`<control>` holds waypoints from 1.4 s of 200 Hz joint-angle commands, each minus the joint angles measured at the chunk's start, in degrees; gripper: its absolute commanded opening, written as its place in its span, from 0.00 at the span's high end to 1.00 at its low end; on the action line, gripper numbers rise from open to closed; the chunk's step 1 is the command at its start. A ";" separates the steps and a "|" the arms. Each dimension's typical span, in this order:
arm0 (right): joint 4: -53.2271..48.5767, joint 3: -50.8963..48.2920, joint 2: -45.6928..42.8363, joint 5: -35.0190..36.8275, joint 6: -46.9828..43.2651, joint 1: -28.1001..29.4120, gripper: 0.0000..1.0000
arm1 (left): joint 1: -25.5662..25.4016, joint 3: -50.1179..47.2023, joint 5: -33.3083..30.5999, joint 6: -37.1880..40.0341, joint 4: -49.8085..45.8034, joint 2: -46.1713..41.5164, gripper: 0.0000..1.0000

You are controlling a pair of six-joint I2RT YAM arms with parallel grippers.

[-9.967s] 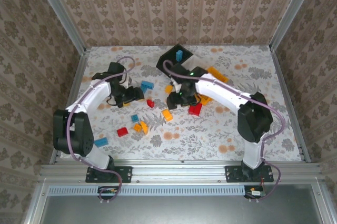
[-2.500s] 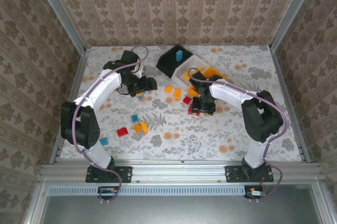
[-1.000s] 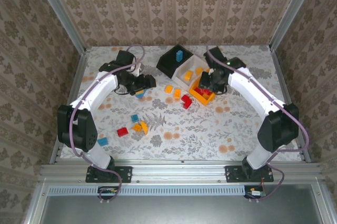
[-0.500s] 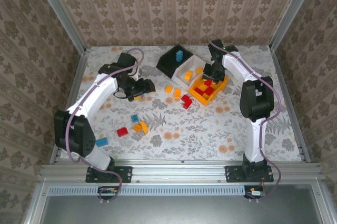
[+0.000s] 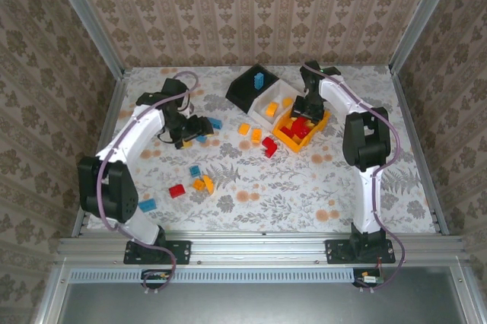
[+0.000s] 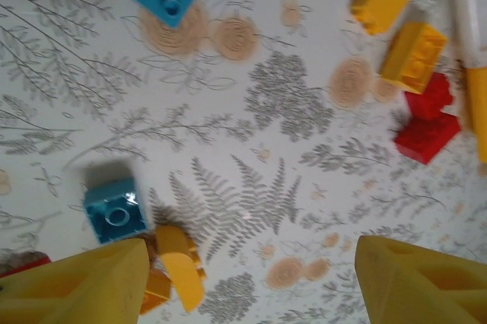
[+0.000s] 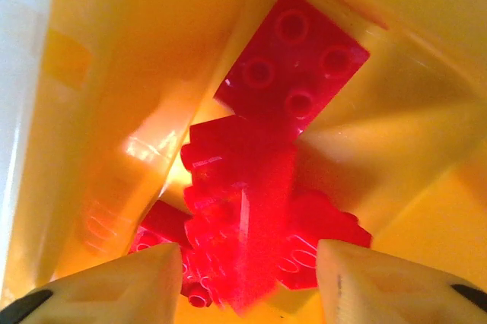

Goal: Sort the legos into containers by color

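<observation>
At the near edge of the tabletop [image 5: 327, 187] the two arms stand up from their bases. The left arm leans out to the left, folds at the elbow and reaches in toward the middle, so the left tool [image 5: 194, 128] hangs low and faces down. From its wrist, its yellow fingertips [image 6: 76, 286] are spread wide with nothing between them.

Under it on the near side sit a small blue brick [image 6: 114, 211] and, just beside that, a pair of orange bricks [image 6: 179, 267]. A large blue brick [image 5: 215, 122] lies just beside the tool on its right. Toward the middle, two red bricks [image 5: 268, 146] touch each other.

The right arm stands tall, then bends back down at the far side, putting the right tool [image 5: 304, 111] over the orange bin [image 5: 292, 147]. Its fingers are parted above a heap of glossy red bricks [image 7: 293, 58] lying in that bin.

Just left of it, the white bin [image 5: 278, 93] holds orange pieces [image 5: 272, 109]. Farthest off, the black bin [image 5: 243, 92] holds a lone blue brick [image 5: 259, 79].
</observation>
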 commanded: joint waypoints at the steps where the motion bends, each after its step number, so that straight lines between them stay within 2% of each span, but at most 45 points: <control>1: -0.64 -2.21 -5.71 2.46 0.75 0.68 0.46 | 1.04 -0.80 1.68 5.20 0.02 2.05 0.27; 20: -2.36 -2.88 -9.86 3.00 0.64 3.16 0.45 | 1.12 -2.00 2.90 5.97 1.95 3.33 0.27; 45: -4.64 -5.20 -13.47 2.12 0.48 9.48 0.41 | 0.77 -4.39 4.51 5.33 5.45 3.40 0.27; 76: -4.96 -10.34 -13.69 1.78 3.74 18.10 0.35 | -0.43 -6.88 5.45 4.57 7.77 3.18 0.27; 98: -3.75 -13.37 -11.94 2.54 7.52 20.75 0.33 | -1.08 -8.10 5.46 4.10 8.51 2.71 0.27; 145: -4.18 -13.68 -8.14 6.28 8.39 21.41 0.33 | -1.61 -9.26 5.27 3.07 9.15 0.93 0.27; 253: 1.44 -8.67 -0.51 4.54 10.43 18.81 0.43 | -1.79 -9.57 5.08 2.49 9.24 0.81 0.27; 280: 1.26 -7.81 1.34 4.42 10.34 18.50 0.49 | -1.61 -9.13 5.16 2.76 8.88 1.42 0.27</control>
